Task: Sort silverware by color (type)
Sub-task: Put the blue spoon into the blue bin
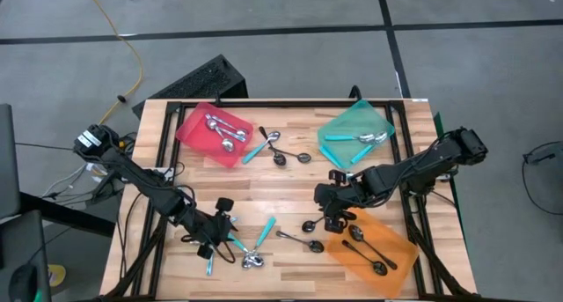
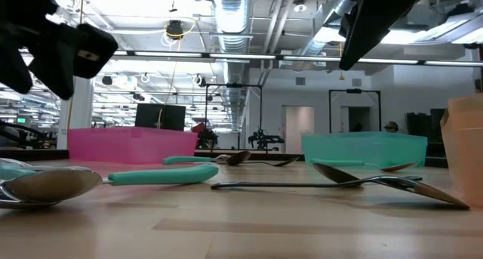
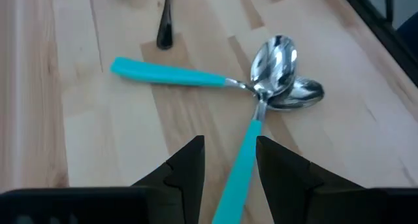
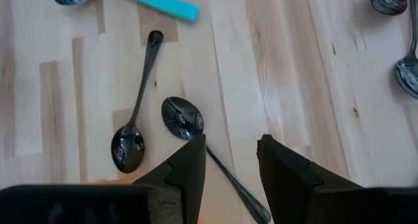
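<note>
Three trays sit on the table (image 1: 176,143), and each already holds some of the silverware: shiny silver spoons (image 1: 222,130) in the red tray (image 1: 189,130) at about eleven o'clock, teal-handled spoons (image 1: 356,140) in the teal tray (image 1: 380,119) at about one o'clock, and two black spoons (image 1: 368,249) in the orange tray (image 1: 400,247) at about five o'clock. By my reading the sort is partway done, since several pieces lie loose on the wood: a small cluster near twelve o'clock between the red and teal trays, two more black spoons near the centre at about six o'clock, and a crossed group of teal-handled pieces at about seven o'clock. The left claw (image 3: 230,160) hovers low over that group with its fingers apart, the handle of one teal-handled spoon (image 3: 243,155) lying between them; I cannot tell whether the fingers touch it, and nothing looks lifted. The right claw (image 4: 232,160) hangs beside the orange tray, fingers likewise apart and holding nothing, over a black spoon (image 4: 186,119) whose handle runs between them, with a second black spoon (image 4: 134,129) just beside it. What is left, as I judge it, is carrying every loose piece to its matching tray.
</note>
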